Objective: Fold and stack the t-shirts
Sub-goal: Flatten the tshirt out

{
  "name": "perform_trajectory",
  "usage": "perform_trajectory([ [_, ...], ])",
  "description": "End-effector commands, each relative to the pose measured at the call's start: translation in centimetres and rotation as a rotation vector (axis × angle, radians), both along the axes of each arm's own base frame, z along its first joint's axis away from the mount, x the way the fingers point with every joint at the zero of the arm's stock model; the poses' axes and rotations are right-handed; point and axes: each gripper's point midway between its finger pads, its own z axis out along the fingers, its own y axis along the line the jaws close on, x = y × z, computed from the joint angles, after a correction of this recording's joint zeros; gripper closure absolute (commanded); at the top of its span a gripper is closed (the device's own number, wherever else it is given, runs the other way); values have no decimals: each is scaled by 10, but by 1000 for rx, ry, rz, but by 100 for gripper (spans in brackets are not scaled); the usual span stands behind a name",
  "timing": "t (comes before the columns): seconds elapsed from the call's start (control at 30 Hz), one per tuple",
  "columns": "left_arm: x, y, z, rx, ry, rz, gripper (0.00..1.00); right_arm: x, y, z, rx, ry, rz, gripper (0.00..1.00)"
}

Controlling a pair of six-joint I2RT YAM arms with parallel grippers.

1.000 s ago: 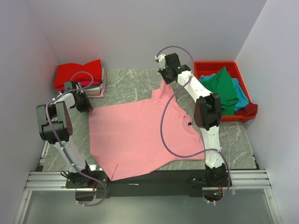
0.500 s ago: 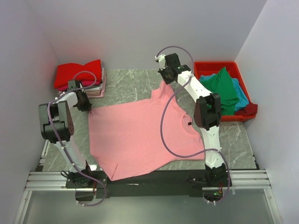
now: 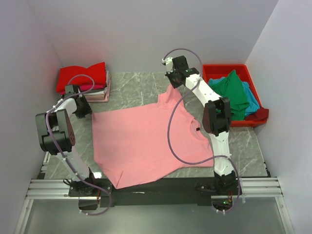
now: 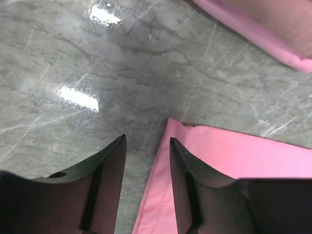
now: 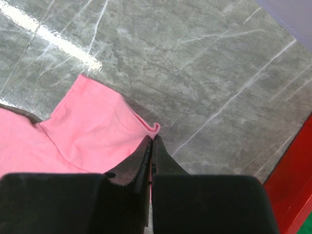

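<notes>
A light pink t-shirt (image 3: 141,141) lies spread flat on the marble table, its dark neck label at the right. At the shirt's far-left corner my left gripper (image 3: 86,110) is down, open. In the left wrist view that gripper (image 4: 147,138) has the shirt's hem edge (image 4: 161,195) lying loose between its fingers. My right gripper (image 3: 171,86) is at the far sleeve, shut. In the right wrist view this gripper (image 5: 151,138) pinches the pink sleeve's (image 5: 92,126) curled edge. Folded t-shirts, a red one (image 3: 80,76) on top, are stacked at the far left.
A red plastic bin (image 3: 225,68) at the far right holds loose green (image 3: 234,91), teal-blue (image 3: 252,101) and maroon (image 3: 259,115) shirts. The folded stack's pink edge (image 4: 265,34) lies close beyond my left gripper. White walls close in on three sides.
My left gripper opened wider, and its wrist shifted slightly left at the shirt corner. The right arm and the shirt have barely moved.
</notes>
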Motion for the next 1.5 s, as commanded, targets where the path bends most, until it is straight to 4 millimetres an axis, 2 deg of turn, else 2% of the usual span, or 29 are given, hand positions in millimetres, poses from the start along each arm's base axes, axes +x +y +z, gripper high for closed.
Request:
perform_trajectory([
  [0.0,1,-6,-6,-37,11,-19,54,-1,-6,26,27,-39,-16,100],
  [0.33,0,-20,-25,-84,73,-69,54,-2,-7,24,24,-36,-17,100],
  [0.47,-7,-14,-33,-14,128,-54,54,-1,-7,25,28,-37,-18,100],
  [0.5,-7,-19,-35,-11,140,-69,54,-2,-5,25,29,-35,-14,100],
  [0.53,-13,-11,-37,46,171,-51,54,-2,-7,25,28,-35,-17,100],
  [0.7,-21,-16,-47,132,240,-75,56,-2,-5,28,38,-39,-16,100],
  [0.97,-28,-24,-62,148,304,-100,67,-4,-5,31,42,-42,-12,100],
  [1.17,-33,-27,-72,149,338,-117,83,-4,-3,33,50,-42,-10,100],
  [1.27,-31,-28,-67,146,319,-118,91,-5,-5,34,47,-43,-10,100],
  [1.3,-29,-29,-65,146,309,-119,99,-5,-6,35,48,-45,-12,100],
  [1.47,-18,-32,-45,137,220,-117,100,-7,-9,45,51,-58,-11,100],
])
